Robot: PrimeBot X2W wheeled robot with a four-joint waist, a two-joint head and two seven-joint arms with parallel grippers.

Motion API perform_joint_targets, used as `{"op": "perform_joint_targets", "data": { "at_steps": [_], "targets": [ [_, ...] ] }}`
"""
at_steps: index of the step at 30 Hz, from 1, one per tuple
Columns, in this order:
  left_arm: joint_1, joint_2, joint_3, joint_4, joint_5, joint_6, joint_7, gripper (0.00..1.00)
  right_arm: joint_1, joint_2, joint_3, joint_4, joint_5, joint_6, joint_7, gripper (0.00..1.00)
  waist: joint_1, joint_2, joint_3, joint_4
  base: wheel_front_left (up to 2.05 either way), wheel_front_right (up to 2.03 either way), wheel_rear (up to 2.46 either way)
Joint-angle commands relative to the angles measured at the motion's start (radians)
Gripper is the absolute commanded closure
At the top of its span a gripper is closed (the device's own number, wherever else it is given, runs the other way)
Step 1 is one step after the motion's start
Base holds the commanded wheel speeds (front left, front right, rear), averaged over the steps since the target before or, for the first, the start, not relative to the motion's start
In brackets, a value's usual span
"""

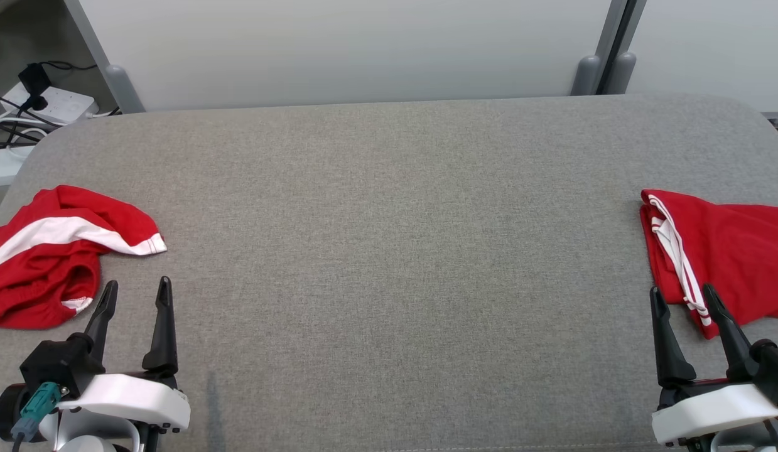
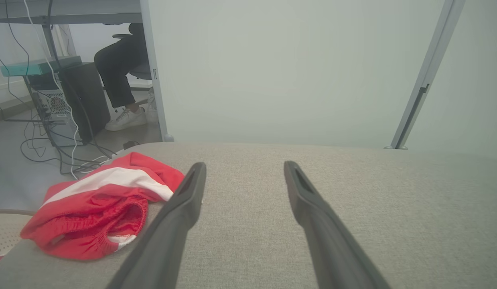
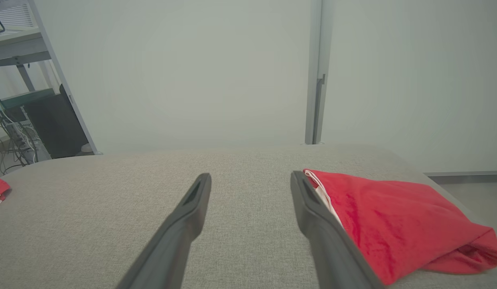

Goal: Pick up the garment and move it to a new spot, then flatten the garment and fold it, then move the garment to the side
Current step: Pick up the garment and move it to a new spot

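Both claws stand wide open with nothing between the fingers. The left claw (image 1: 137,284) and the right claw (image 1: 682,289) sit low over the near side of the grey cloth-covered counter (image 1: 389,251), well apart from each other. The crumpled garment (image 1: 49,257), red with a white stripe (image 1: 56,232), lies just left of the left claw and a little ahead of it, near its left finger but apart from it. The folded garment (image 1: 734,251), also red, lies ahead and to the right of the right claw; that claw's right finger crosses the garment's edge in the head view, and I cannot tell whether they touch.

The heap by the left claw looks like the piece to be worked, with no step begun on it; the piece by the right claw looks finished.

The cloth seems thin, light and limp; it should sag from any pinch, hold no shape of its own, and drag a little on the woven cover. The gathered band (image 2: 128,208) facing the left claw is the thickest part and should give the surest bite. A deep pinch into the middle would likely catch several layers and lift a lump; for flattening, one claw at each end of that band looks best.
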State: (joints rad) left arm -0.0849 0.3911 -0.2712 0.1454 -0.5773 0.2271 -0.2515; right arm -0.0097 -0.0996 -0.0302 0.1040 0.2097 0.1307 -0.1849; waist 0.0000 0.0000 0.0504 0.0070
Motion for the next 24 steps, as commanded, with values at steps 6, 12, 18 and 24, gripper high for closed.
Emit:
{"op": "perform_joint_targets", "data": {
  "at_steps": [6,12,18,24],
  "targets": [
    [-0.027,0.011,0.061,-0.008,0.033,-0.029,-0.010,0.00,-0.004,-0.006,0.008,-0.033,-0.008,0.000,0.002,0.00,0.0000,0.0000,0.005,0.011,0.00,0.00,0.00],
    [-0.033,-0.005,0.073,-0.001,0.049,-0.042,-0.010,0.00,-0.003,-0.006,-0.002,-0.039,-0.012,0.000,0.006,0.00,0.0000,0.0000,0.004,0.049,0.00,0.00,0.00],
    [-0.029,-0.023,0.098,-0.001,0.067,-0.048,-0.010,0.00,-0.003,-0.010,0.004,-0.048,-0.014,0.000,0.015,0.00,0.0000,0.0000,0.001,0.126,0.00,0.00,0.00],
    [-0.006,-0.047,0.135,-0.004,0.082,-0.060,-0.010,0.00,-0.006,-0.008,0.017,-0.059,-0.018,0.000,0.024,0.00,0.0000,0.0000,-0.004,0.233,0.00,0.00,0.00]
  ]
}}
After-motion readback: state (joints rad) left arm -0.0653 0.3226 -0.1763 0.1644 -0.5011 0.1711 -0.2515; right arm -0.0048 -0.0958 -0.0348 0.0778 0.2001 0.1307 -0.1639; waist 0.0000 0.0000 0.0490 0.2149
